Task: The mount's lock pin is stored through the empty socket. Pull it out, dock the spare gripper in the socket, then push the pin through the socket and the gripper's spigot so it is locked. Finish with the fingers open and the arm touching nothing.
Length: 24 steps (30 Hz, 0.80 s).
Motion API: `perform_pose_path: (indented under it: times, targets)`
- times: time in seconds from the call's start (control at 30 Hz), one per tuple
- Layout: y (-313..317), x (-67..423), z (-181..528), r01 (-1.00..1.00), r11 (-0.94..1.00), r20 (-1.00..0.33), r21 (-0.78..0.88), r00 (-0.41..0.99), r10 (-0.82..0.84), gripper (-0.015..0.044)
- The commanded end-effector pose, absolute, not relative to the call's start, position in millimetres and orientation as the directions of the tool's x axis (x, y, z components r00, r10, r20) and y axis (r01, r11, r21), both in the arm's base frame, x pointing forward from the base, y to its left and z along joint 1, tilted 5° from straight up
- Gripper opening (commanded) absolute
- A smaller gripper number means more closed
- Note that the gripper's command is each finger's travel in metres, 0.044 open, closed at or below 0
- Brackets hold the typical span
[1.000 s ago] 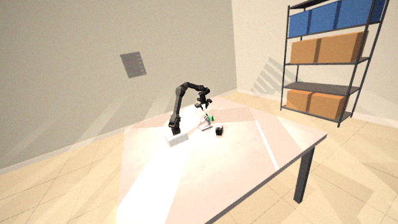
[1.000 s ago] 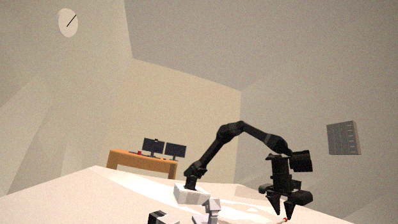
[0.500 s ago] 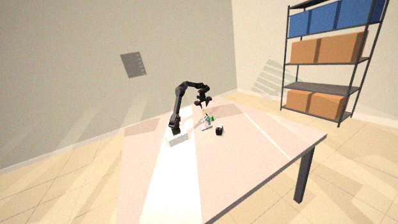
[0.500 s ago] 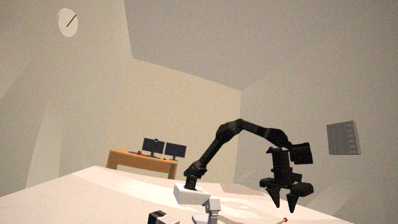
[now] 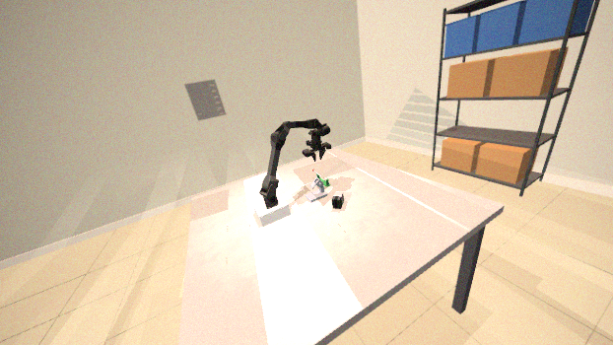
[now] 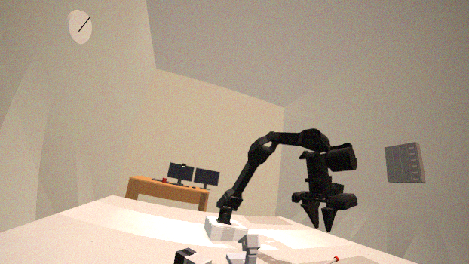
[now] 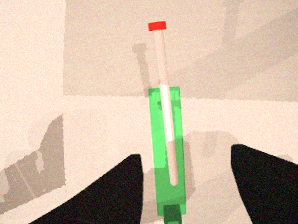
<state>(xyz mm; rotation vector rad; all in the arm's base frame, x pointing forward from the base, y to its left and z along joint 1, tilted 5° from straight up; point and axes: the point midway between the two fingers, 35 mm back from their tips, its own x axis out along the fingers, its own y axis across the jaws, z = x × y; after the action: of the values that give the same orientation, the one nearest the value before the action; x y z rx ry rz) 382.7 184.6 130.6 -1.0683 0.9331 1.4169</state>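
Observation:
The pin (image 7: 167, 110) (image 6: 333, 260) has a red head (image 7: 157, 26) (image 5: 313, 171) and a pale shaft. In the wrist view its whole shaft shows, lying over the long green part (image 7: 155, 130) (image 5: 324, 182), with its head beyond the green part's end. My gripper (image 5: 318, 159) (image 6: 323, 228) (image 7: 186, 159) is partly open and empty, high above the pin and green part. The grey mount (image 5: 318, 187) (image 6: 250, 245) stands on the table beside the green part; its socket is too small to make out. The spare gripper (image 5: 338, 201) (image 6: 185, 256), mostly black, lies on the table near the mount.
The arm's white base (image 5: 274, 215) (image 6: 226, 231) stands on the table (image 5: 394, 237) (image 6: 94, 215), behind the mount in the exterior view. A shelf rack (image 5: 493, 98) with boxes and a desk (image 6: 166, 185) with monitors stand away from the table.

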Motion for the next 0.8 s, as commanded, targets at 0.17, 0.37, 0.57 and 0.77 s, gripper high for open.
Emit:
perform_pose_path:
  times: [0.17, 0.37, 0.57, 0.77]
  targets:
    - [189, 381, 91, -0.992, -0.13, -0.956, -0.003, -0.035, 0.29, 0.018]
    - [191, 379, 60, -0.992, -0.13, -0.957, -0.002, -0.036, 0.29, 0.018]
    - [192, 379, 54, -0.992, -0.13, -0.956, -0.002, -0.036, 0.29, 0.018]
    - [193, 380, 44, -0.992, -0.13, -0.956, -0.002, -0.036, 0.29, 0.018]
